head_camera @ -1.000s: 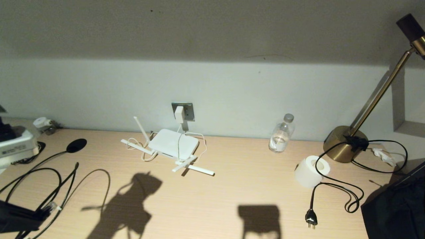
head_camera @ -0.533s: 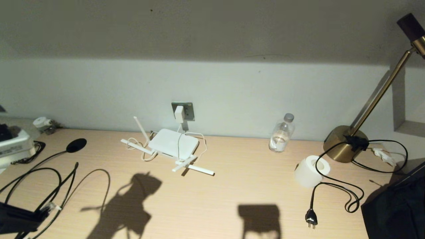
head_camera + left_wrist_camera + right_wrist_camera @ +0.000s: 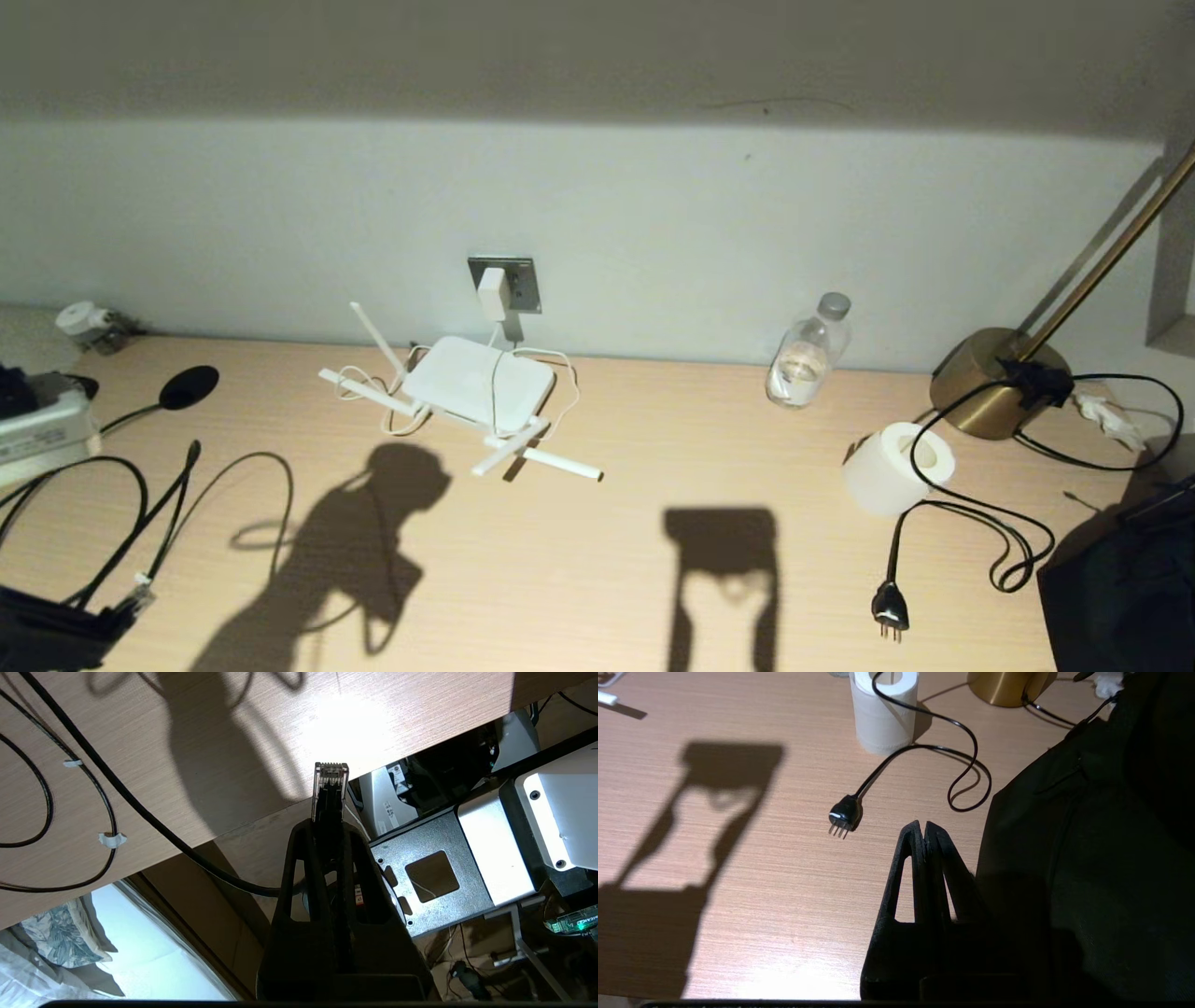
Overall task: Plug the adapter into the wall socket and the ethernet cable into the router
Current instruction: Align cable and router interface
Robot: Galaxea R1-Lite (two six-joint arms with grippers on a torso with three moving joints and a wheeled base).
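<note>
Here we are clamping our left gripper on the ethernet cable, its clear connector sticking out past the fingertips over the desk's near edge. The adapter is sitting in the wall socket, above the router. We are holding our right gripper pressed together, empty, beside a black plug.

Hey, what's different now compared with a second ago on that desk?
Mostly the head camera moved: the whole scene shifted, so that is no move of the things. The left tool stays shut on the ethernet cable, low at the desk's left edge. The adapter stays in the socket, the router is unmoved, and the right tool stays shut and empty.
</note>
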